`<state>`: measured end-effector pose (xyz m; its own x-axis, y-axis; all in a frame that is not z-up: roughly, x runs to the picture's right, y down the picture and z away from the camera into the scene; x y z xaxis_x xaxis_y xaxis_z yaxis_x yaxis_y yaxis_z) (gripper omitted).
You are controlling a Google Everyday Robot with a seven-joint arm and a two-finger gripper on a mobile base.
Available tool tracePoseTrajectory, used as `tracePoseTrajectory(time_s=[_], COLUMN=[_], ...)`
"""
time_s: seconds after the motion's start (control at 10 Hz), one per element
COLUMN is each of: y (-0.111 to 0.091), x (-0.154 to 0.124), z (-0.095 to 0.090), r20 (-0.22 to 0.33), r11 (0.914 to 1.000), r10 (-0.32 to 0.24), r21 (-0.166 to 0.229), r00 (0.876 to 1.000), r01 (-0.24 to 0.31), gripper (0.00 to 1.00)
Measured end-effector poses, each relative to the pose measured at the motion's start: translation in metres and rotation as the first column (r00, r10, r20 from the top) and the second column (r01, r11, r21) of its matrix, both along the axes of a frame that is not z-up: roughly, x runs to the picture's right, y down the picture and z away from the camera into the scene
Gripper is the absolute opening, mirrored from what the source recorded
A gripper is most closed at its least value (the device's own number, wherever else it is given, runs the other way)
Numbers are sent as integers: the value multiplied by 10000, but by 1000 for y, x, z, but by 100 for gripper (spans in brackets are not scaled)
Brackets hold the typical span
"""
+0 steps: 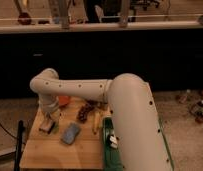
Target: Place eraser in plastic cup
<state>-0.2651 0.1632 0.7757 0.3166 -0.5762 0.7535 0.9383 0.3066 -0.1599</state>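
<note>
My gripper hangs from the white arm and sits low over the left part of the wooden table. A pale, small thing shows right at the gripper; I cannot tell whether it is the eraser. A blue-grey flat block lies on the table just right of the gripper. An orange-red cup-like thing stands behind, partly hidden by the arm.
A dark reddish cluster and a yellow elongated item lie mid-table. A green tray holding a white item runs along the table's right edge. A dark post stands at the left. A dark counter runs behind.
</note>
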Motion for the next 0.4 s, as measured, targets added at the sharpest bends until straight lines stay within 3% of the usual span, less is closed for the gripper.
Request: tracePoseTrajectory(time_s=[0.4], y=[-3], x=[1], z=[-1], r20=[20], r11=[10000], r10=[47], r21=[5], r00=[10000], r01=[-47], gripper=[80])
